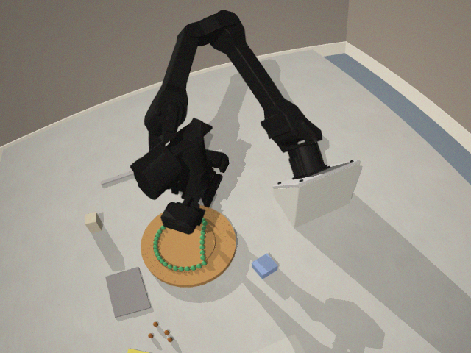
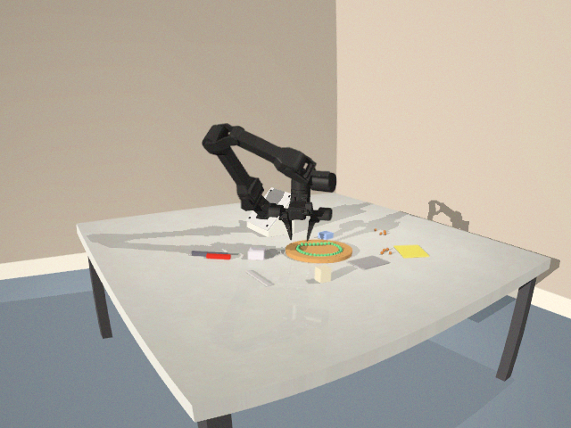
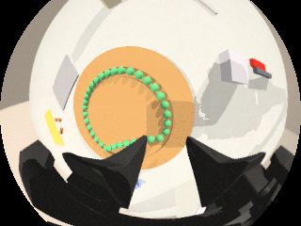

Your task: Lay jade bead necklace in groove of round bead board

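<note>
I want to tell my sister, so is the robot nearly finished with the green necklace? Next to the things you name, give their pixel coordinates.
Mostly, it seems. The green necklace (image 1: 202, 242) (image 2: 342, 250) (image 3: 161, 95) lies on the round board (image 1: 227, 243) (image 2: 346, 252) (image 3: 184, 94), much of it curved. Nothing is in hand: the gripper (image 2: 299, 240) (image 3: 166, 137) is open above. Left: one straight stretch cuts inside the curved groove line and probably needs nudging outward.

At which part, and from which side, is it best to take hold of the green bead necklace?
Probably the straight run of the green bead necklace, from above, fingertips astride one bead: it cuts inside the round wooden board's curved groove, and beads are small and round.
</note>
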Action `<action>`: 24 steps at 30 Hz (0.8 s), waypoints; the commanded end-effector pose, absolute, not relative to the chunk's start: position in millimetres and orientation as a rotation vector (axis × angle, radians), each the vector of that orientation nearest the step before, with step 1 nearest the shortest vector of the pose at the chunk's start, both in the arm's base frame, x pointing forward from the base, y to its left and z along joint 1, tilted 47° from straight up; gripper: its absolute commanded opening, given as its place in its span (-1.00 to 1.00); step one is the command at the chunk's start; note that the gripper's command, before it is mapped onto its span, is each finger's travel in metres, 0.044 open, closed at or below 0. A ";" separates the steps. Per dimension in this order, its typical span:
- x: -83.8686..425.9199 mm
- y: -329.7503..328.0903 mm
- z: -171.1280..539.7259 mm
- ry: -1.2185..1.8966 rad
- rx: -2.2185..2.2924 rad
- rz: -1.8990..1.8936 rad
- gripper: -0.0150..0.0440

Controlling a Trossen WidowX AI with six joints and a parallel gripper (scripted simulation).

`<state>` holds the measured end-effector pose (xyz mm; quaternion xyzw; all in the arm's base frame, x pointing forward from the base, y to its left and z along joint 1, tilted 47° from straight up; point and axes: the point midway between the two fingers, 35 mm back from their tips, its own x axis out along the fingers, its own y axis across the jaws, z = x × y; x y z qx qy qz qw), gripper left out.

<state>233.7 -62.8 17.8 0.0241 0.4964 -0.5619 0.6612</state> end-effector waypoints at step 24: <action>238.5 -38.8 26.1 1.896 -1.410 0.344 -0.08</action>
